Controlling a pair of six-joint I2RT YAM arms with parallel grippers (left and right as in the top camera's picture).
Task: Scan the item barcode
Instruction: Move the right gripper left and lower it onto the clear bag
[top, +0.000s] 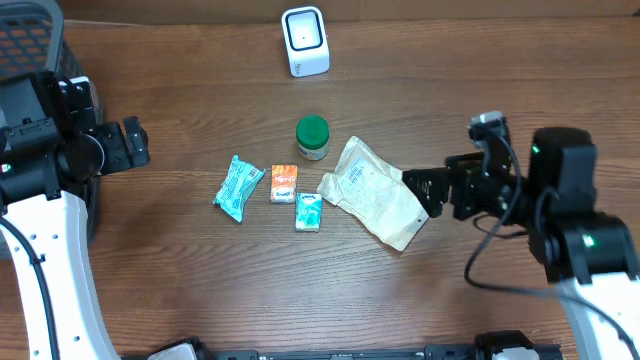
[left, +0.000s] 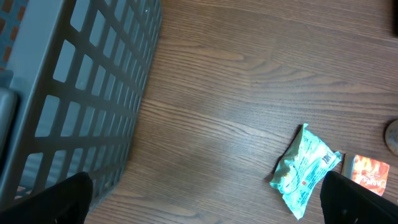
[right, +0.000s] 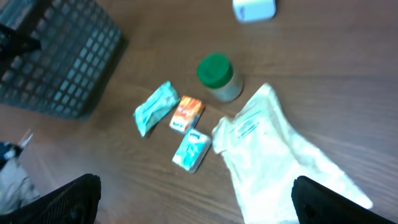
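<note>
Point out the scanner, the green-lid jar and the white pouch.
scanner (top: 305, 40), overhead view, middle of its face.
green-lid jar (top: 313, 130), overhead view, on the lid.
white pouch (top: 372, 190), overhead view, centre of the pouch.

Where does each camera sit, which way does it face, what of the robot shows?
Overhead: above table, looking down; left arm, left claw, right arm, right claw show.
Left wrist: on left arm, facing grey mesh basket; dark fingertips at bottom corners.
Right wrist: on right arm, facing white printed pouch; fingertips likewise.
Shared: teal crinkled wrapper, all three.

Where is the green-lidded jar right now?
In the overhead view, the green-lidded jar stands mid-table, below the white scanner, just left of the white pouch.
</note>
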